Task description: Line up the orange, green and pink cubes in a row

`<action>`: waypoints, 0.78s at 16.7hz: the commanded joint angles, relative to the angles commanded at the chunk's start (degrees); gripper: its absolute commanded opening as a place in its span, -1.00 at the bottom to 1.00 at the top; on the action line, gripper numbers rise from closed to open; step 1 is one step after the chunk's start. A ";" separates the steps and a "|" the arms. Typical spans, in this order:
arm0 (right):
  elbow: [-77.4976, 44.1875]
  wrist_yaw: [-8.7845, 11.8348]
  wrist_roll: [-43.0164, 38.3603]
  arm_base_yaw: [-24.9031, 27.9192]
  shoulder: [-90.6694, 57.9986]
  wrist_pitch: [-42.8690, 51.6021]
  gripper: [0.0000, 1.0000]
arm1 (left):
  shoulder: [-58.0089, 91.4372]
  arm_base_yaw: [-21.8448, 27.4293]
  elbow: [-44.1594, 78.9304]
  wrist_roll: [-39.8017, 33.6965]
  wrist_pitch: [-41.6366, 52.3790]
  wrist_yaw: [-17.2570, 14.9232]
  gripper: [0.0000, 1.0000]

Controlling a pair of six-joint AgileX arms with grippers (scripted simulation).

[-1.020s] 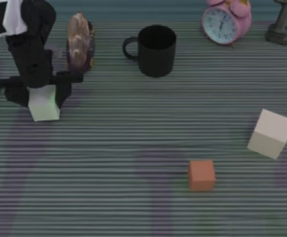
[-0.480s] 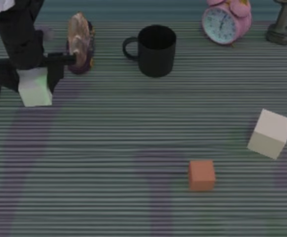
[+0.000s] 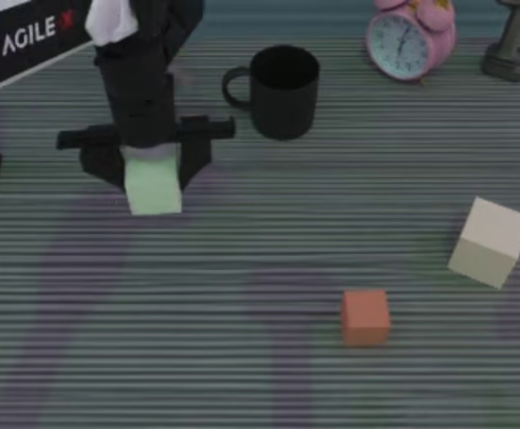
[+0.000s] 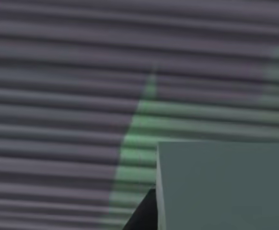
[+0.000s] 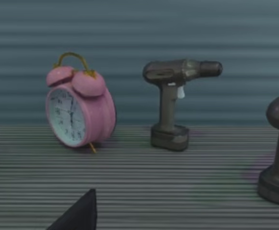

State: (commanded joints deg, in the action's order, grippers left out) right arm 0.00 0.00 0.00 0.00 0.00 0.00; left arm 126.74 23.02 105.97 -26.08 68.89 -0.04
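The left gripper [image 3: 153, 165] hung over the table's upper left, its two dark fingers [image 3: 193, 161] clamped on either side of the green cube [image 3: 154, 188], which showed just below the wrist in the top view. In the left wrist view the green cube [image 4: 226, 187] filled the near corner as a flat pale face, with striped cloth beyond it; whether the cube was touching the table [image 3: 242, 375] or raised off it could not be told.

A black mug [image 3: 282, 91] stood near the gripper at about 2 o'clock, its handle turned toward the arm (the closest obstacle on that side). The orange cube [image 3: 365, 316] sat well apart, at roughly 4 o'clock from the gripper, in the lower middle of the table. The pink cube [image 3: 490, 241] lay at about 2 o'clock from the orange one, near the right edge, turned at an angle to the stripes.

At the far edge, a round pink alarm clock [image 3: 410, 40] stood at about 2 o'clock from the mug, and a dark drill [image 5: 175, 103] stood beside the clock in the right wrist view. The right gripper was out of the top view; only a dark tip showed in its own wrist view, so I cannot tell the state of its fingers.
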 joint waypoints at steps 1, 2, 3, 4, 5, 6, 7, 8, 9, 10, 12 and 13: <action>0.00 0.00 0.00 0.00 0.00 0.00 1.00 | -0.47 3.14 -0.56 -2.76 0.16 0.03 -1.00; 0.00 0.00 0.00 0.00 0.00 0.00 1.00 | -0.95 6.34 -1.11 -5.57 0.31 0.06 -1.00; 0.00 0.00 0.00 0.00 0.00 0.00 1.00 | -1.44 9.52 -1.64 -8.39 0.45 0.10 -1.00; 0.00 0.00 0.00 0.00 0.00 0.00 1.00 | -1.94 12.63 -2.12 -11.14 0.57 0.16 -1.00; 0.00 0.00 0.00 0.00 0.00 0.00 1.00 | -2.43 15.59 -2.55 -13.76 0.65 0.22 -1.00; 0.00 0.00 0.00 0.00 0.00 0.00 1.00 | -2.91 18.32 -2.92 -16.18 0.70 0.30 -1.00; 0.00 0.00 0.00 0.00 0.00 0.00 1.00 | -3.36 20.77 -3.21 -18.35 0.72 0.39 -1.00; 0.00 0.00 0.00 0.00 0.00 0.00 1.00 | -3.77 22.84 -3.43 -20.18 0.71 0.48 -1.00; 0.00 0.00 0.00 0.00 0.00 0.00 1.00 | -4.11 24.48 -3.58 -21.63 0.68 0.57 -1.00; 0.00 0.00 0.00 0.00 0.00 0.00 1.00 | -4.35 25.59 -3.66 -22.60 0.65 0.64 -1.00; 0.00 0.00 0.00 0.00 0.00 0.00 1.00 | -4.48 26.17 -3.69 -23.11 0.63 0.68 -1.00; 0.00 0.00 0.00 0.00 0.00 0.00 1.00 | -4.48 26.17 -3.69 -23.11 0.63 0.68 -1.00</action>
State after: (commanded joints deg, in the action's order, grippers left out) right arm 0.00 0.00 0.00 0.00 0.00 0.00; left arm 122.26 49.18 102.28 -49.19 69.52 0.64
